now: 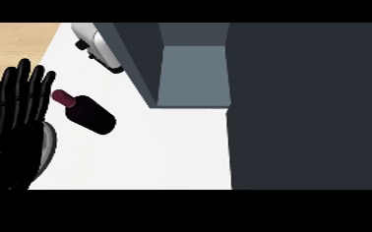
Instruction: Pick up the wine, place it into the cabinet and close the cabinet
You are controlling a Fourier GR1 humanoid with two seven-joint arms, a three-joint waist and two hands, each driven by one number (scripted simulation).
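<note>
We look steeply down on a white worktop that fills the lower middle of the frame. At the left edge our left hand stands up from the bottom, black, with its fingers straight and spread, tips pointing toward the top of the frame. It holds nothing. Part of a grey forearm shows just behind it, on its right side.

Just to the right of that hand lies the wine bottle. It is dark, almost black, with a dark red cap end pointing to the upper left, toward our fingers. The bottle looks tilted on a diagonal, its broad base toward the lower right. We cannot tell whether the cap touches the fingers; it sits very near them.

The cabinet takes up the right half of the frame as a large dark grey block. In the upper middle we see its open compartment, a lighter grey floor between dark side walls. The bottle lies on the worktop, well outside that compartment, to its lower left.

In the upper left, beside the cabinet wall, sits a white and grey appliance; we cannot tell what it is. A strip of pale wood shows in the upper left corner.

Our right hand does not show anywhere.
</note>
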